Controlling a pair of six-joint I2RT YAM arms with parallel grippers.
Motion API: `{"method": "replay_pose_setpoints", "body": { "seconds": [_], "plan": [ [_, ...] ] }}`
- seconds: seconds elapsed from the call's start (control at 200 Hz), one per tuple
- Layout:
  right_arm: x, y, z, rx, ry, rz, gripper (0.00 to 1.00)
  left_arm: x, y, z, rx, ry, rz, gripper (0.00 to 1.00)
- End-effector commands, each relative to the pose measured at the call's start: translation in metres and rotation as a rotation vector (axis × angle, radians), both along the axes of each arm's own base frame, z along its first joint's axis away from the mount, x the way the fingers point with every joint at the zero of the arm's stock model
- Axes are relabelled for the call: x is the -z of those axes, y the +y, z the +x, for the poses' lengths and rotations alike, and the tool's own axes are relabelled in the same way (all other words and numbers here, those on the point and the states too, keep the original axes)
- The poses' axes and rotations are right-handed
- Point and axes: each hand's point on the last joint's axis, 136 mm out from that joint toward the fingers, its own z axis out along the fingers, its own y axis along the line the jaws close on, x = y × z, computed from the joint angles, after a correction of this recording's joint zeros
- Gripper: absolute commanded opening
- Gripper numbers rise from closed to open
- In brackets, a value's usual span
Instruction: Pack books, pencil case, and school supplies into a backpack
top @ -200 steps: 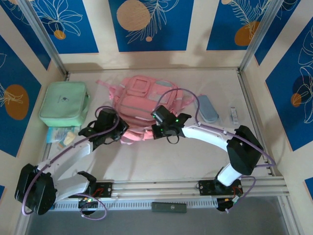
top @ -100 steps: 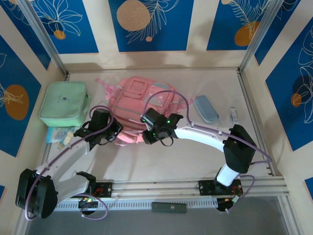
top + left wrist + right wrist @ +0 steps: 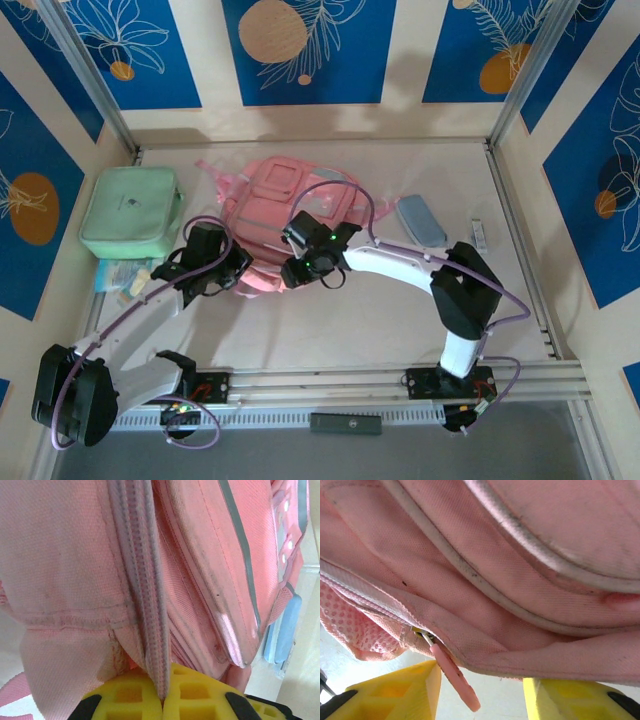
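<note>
We log the pink backpack [image 3: 285, 200] mid-table. Left gripper [image 3: 162, 702] pinches its zipper seam [image 3: 150, 605] at 7 o'clock. The right gripper [image 3: 481, 692] stands partly spread, with the pink zipper pull [image 3: 454, 676] dangling between, apparently ungripped. Pencil case [image 3: 421, 220] at backpack's 3 o'clock. Mint green bag [image 3: 130, 212] logo: too small to read.

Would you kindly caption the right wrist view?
Open right tool at the pink backpack, zipper pull dangling between its fingers.

Cream walls [image 3: 405, 70] w/ blue floral panels [image 3: 340, 60] rise beyond the right pincer [image 3: 292, 272]. Pale tabletop [image 3: 340, 325] spreads beneath & around it. Alu. posts [image 3: 520, 75] stand far L & R, and a metal track [image 3: 330, 381] runs on its near side. Light soft, even.
</note>
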Motion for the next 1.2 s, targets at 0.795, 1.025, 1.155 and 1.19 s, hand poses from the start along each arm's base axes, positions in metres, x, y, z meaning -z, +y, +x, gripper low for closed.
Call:
{"method": "replay_pose_setpoints", "body": {
  "seconds": [0.795,1.025,1.155,1.19],
  "plan": [
    [-0.006,0.025,-0.008,-0.117,-0.028,0.054,0.19,-0.015,-0.011,0.014,0.011,-0.081,-0.063,0.00],
    [-0.002,0.035,-0.004,-0.126,-0.009,0.069,0.10,-0.017,-0.012,0.015,0.009,-0.083,-0.075,0.00],
    [-0.011,0.024,-0.001,-0.100,-0.037,0.018,0.01,-0.018,-0.010,0.014,0.002,-0.085,-0.068,0.00],
    [-0.016,0.019,-0.002,-0.091,-0.045,0.013,0.00,-0.018,-0.008,0.013,0.000,-0.086,-0.059,0.00]
  ]
}}
